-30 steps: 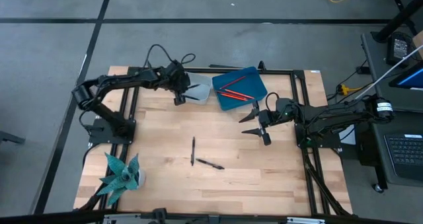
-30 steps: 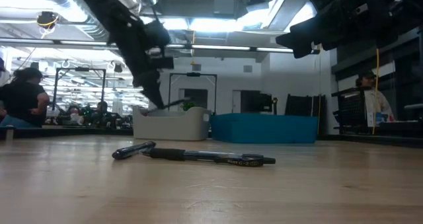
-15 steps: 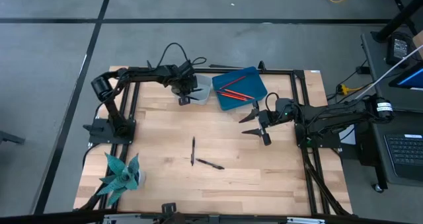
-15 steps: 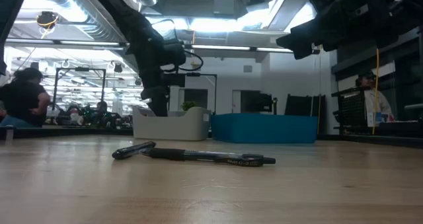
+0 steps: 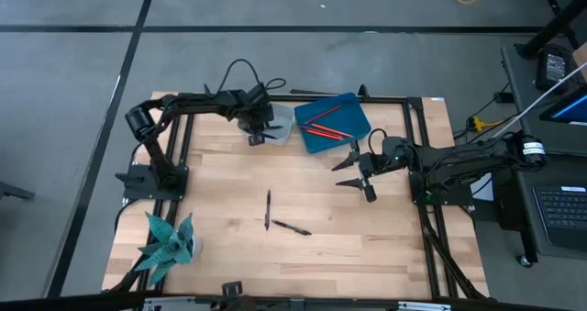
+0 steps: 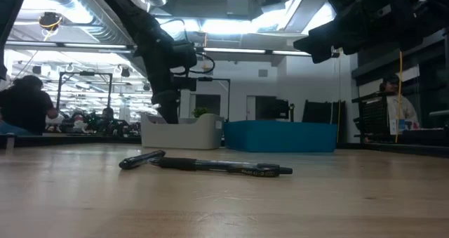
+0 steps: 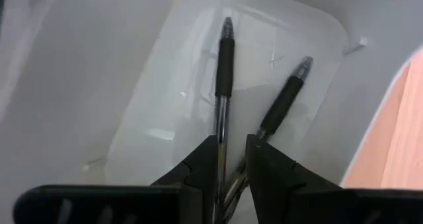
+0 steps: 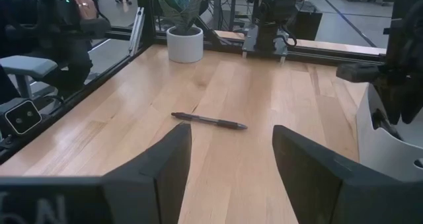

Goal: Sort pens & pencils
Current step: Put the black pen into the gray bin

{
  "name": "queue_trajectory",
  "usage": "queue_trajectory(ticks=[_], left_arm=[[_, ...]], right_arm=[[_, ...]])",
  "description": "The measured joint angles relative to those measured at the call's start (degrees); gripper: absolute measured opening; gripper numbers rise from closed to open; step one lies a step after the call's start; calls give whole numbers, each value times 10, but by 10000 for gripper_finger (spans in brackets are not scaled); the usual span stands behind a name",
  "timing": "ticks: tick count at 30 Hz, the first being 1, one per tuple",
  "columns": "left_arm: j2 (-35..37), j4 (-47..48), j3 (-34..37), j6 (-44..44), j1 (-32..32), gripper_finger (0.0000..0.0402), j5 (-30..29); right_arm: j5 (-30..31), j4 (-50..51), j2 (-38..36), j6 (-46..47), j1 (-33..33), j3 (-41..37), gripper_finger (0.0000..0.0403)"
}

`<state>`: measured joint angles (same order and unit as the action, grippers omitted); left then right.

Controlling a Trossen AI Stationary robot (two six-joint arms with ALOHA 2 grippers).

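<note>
Worktop (image 5: 211, 247) is carrying two trays at its far edge, side by side: blue tray (image 5: 332, 122) and white bin (image 5: 278, 120). Right gripper (image 5: 353, 172) is hovering above the worktop near the blue tray, fingers spread wide, holding nothing. Left gripper (image 5: 258, 133) is reaching down into the white bin, fingers (image 7: 268, 168) nearly together, gripping nothing. Three pencils (image 5: 321, 118) are lying in the blue tray. Two pens (image 7: 222, 92) are lying in the bin; two more (image 5: 275, 217) are sitting mid-worktop, tips nearly meeting.
</note>
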<state>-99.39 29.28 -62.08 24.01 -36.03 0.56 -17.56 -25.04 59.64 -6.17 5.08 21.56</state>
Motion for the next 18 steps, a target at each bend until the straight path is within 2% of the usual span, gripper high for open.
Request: queue_trajectory(ticks=[6, 11, 14, 18], left_arm=[[41, 13, 0, -54, 0, 75, -16], [90, 27, 0, -67, 5, 72, -1], [116, 37, 1, -75, 13, 72, 25], [139, 19, 1, -89, 33, 72, 109]], right_arm=[[0, 1, 0, 1, 0, 0, 213], [0, 8, 0, 1, 0, 0, 213], [0, 9, 0, 1, 0, 0, 213], [-9, 9, 0, 3, -1, 0, 213]])
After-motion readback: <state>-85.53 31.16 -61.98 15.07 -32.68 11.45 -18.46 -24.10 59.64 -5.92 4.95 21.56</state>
